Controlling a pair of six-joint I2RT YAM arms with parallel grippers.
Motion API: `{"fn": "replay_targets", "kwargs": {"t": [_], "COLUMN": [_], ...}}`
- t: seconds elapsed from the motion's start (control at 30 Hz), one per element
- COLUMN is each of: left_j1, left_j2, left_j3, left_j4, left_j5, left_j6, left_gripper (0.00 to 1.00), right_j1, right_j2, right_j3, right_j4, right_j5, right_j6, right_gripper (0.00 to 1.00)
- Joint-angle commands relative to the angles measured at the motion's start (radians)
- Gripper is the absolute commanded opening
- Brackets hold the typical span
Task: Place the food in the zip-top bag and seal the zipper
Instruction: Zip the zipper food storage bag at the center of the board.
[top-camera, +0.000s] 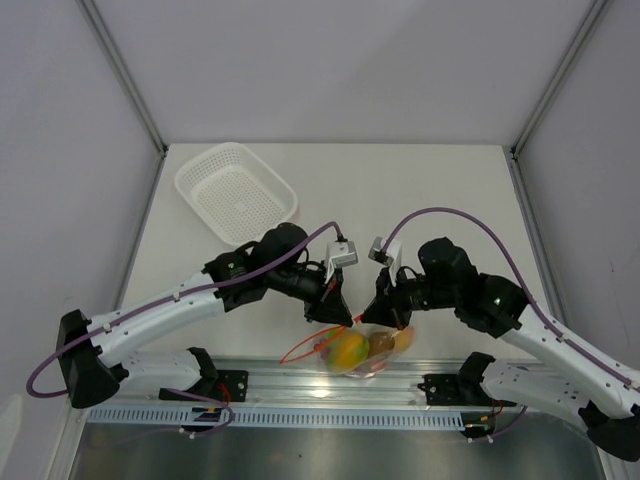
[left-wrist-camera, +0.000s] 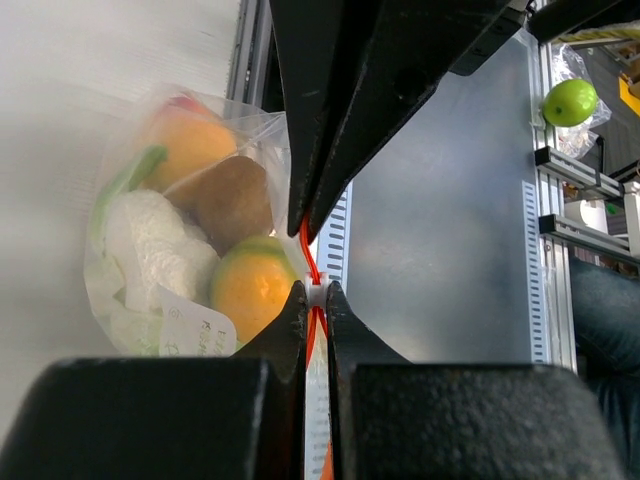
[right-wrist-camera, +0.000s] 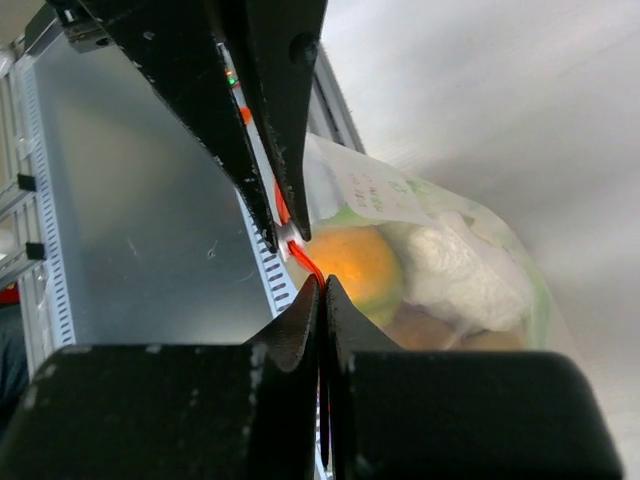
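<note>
The zip-top bag (top-camera: 352, 352) hangs between both grippers over the table's near edge, with the food inside. In the left wrist view I see the mango (left-wrist-camera: 250, 290), a brown piece (left-wrist-camera: 235, 200), an orange (left-wrist-camera: 190, 148) and a white-and-green piece (left-wrist-camera: 150, 250) in the bag (left-wrist-camera: 120, 320). My left gripper (left-wrist-camera: 314, 292) is shut on the zipper (left-wrist-camera: 308, 255) at its white slider. My right gripper (right-wrist-camera: 322, 283) is shut on the red zipper strip (right-wrist-camera: 303, 262) just beside the slider. From above, the left gripper (top-camera: 340, 316) and right gripper (top-camera: 384, 316) nearly meet.
A white mesh basket (top-camera: 236, 190) lies at the far left of the table. A metal rail (top-camera: 300, 385) with slotted strips runs along the near edge under the bag. A green apple (left-wrist-camera: 570, 101) sits off the table beyond the rail.
</note>
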Motion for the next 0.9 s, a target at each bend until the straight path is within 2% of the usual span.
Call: {"fn": "replay_targets", "kwargs": {"t": [0.0,0.07,0.37,0.57,0.87], "left_j1": [0.003,0.006,0.029,0.057,0.066], "left_j2": [-0.025,-0.03,-0.073,-0.123,-0.224], "left_j3": [0.023,0.022,-0.014,-0.047,-0.107], "left_j4": [0.03,0.016,-0.054,-0.103,-0.169], "left_j5": [0.038,0.023,-0.048,-0.115,-0.278], "left_j6": [-0.014,-0.011,-0.001,-0.002,-0.019], "left_gripper": [0.0,0.01,0.0,0.0,0.0], "right_j1": [0.001,0.003,-0.048,-0.077,-0.082], "right_j2": [-0.049,-0.076,-0.175,-0.218,-0.202], "right_j3": [0.003,-0.002,-0.015,-0.011,-0.02], "right_j4": [0.043,0.045,-0.02,-0.067,-0.075], "right_j5": [0.2,0.341,0.641,0.776,0.833], "right_j6": [0.045,0.074,0.157,0.195,0.221], "right_gripper": [0.0,0.0,0.0,0.0,0.0]}}
